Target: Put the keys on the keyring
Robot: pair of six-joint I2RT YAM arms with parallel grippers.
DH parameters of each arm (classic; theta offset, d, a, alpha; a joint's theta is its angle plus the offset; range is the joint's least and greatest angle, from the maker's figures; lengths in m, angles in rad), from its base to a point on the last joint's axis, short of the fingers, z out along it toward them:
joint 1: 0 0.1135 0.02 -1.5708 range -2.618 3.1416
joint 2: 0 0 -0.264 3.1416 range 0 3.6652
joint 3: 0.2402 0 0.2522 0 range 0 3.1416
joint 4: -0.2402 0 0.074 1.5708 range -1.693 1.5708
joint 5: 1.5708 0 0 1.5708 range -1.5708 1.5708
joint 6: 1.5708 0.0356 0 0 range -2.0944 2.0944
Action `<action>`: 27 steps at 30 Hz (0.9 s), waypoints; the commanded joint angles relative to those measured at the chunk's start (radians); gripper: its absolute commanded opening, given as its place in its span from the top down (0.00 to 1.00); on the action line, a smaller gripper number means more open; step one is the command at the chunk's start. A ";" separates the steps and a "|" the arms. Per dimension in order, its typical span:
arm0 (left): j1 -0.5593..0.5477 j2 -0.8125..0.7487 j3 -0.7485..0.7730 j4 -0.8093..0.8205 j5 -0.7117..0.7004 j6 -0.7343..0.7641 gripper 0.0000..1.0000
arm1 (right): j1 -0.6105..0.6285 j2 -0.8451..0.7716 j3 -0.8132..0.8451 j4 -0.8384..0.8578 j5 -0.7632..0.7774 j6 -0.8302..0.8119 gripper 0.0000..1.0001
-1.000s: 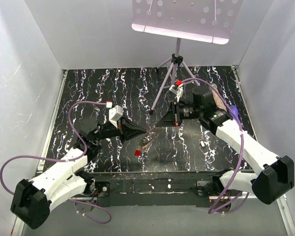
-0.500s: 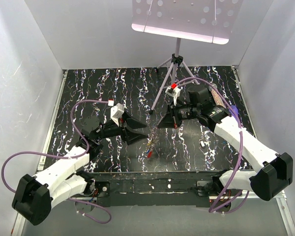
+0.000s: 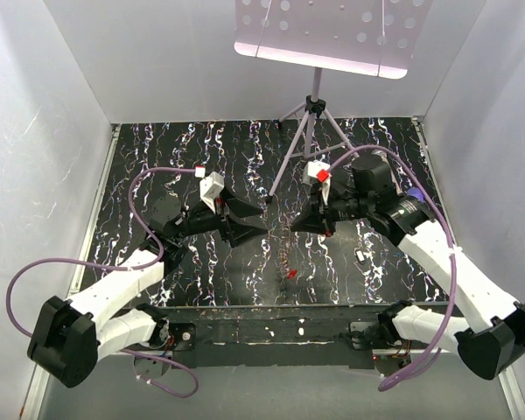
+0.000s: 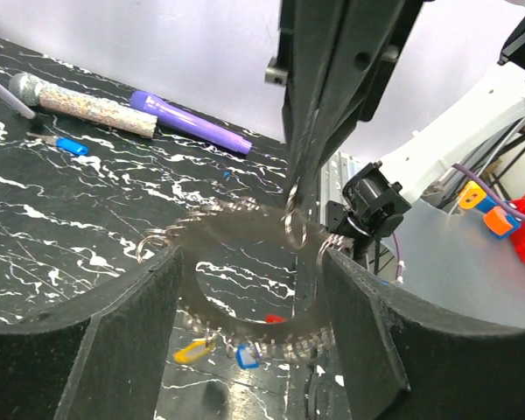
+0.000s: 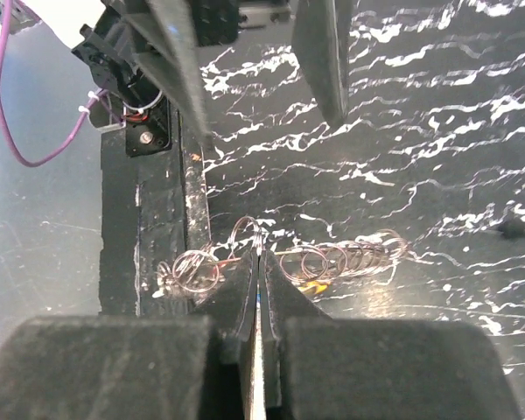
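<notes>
Clearly the right end effector (image 5: pixel 258 254) is closed tight on the keyring (image 4: pixel 236 229) – its two fingers meet on a thin wire loop at the top of the ring. It holds the ring up over the middle of the desk (image 3: pixel 201 149). The ring hangs down from this grip as a wide, toothed-looking circle, somewhat blurred in the left wrist view. At its lower part I see the keys (image 4: pixel 248 354), with a yellow, a blue and a red head close together. I cannot tell if the lowest ones touch the desk.

The left end effector (image 4: pixel 252 271) stands open and holds nothing. Its fingers (image 4: pixel 122 341) are well apart, one on each side of the hanging ring, and the two end effectors point at each other, tips near.

Far behind, near the wall, a purple pen (image 4: pixel 188 118) lies just beside a glitter stick (image 4: pixel 79 98).
</notes>
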 commanded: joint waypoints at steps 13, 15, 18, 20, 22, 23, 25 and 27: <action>-0.101 0.198 0.092 0.238 -0.011 -0.199 0.60 | -0.072 -0.278 -0.199 0.352 -0.058 0.135 0.99; -0.150 0.209 0.128 0.172 -0.024 -0.146 0.60 | -0.083 -0.301 -0.217 0.371 -0.036 0.165 0.99; -0.192 0.214 0.168 0.057 -0.047 -0.074 0.60 | -0.101 -0.334 -0.240 0.394 -0.034 0.192 0.99; -0.210 0.210 0.171 0.017 -0.077 -0.041 0.60 | -0.107 -0.352 -0.255 0.408 -0.037 0.217 0.99; -0.224 0.210 0.169 0.000 -0.089 -0.024 0.60 | -0.113 -0.364 -0.265 0.411 -0.036 0.217 0.99; -0.232 0.209 0.168 -0.020 -0.103 -0.003 0.61 | -0.115 -0.369 -0.268 0.414 -0.036 0.243 0.99; -0.238 0.207 0.159 -0.038 -0.129 0.020 0.62 | -0.124 -0.377 -0.278 0.421 -0.036 0.264 0.99; -0.238 0.201 0.130 0.001 -0.153 0.008 0.62 | -0.130 -0.386 -0.288 0.426 -0.041 0.278 0.99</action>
